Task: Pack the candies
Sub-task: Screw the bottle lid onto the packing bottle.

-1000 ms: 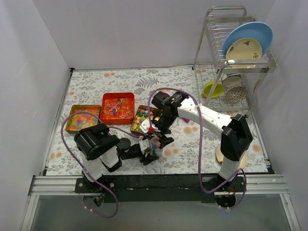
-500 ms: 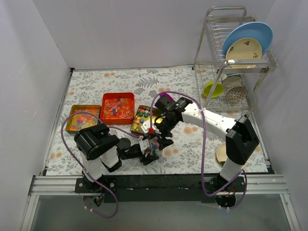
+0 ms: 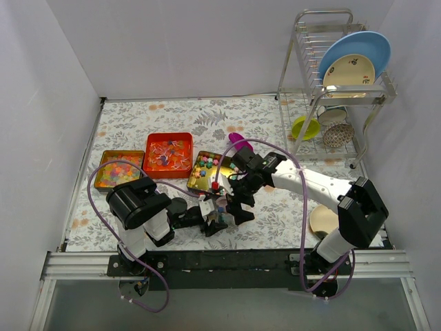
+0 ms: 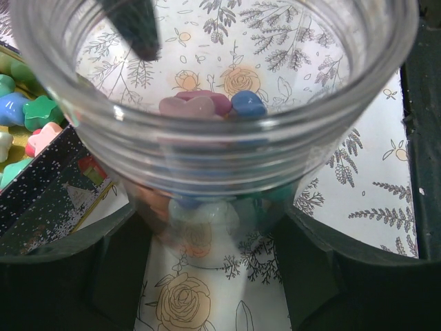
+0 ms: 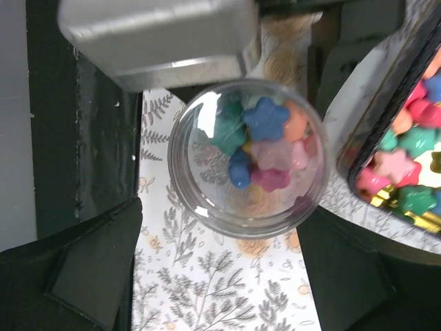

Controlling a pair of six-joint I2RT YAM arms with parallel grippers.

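Currently the left pincer clamps the jar; the right pincer, apart above it, should drop candies dead-centre.

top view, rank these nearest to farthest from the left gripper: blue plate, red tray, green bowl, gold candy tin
From the left gripper, holding the jar:
1. gold candy tin, just behind it
2. red tray, back left
3. green bowl, in the rack, right
4. blue plate, top of rack, far right
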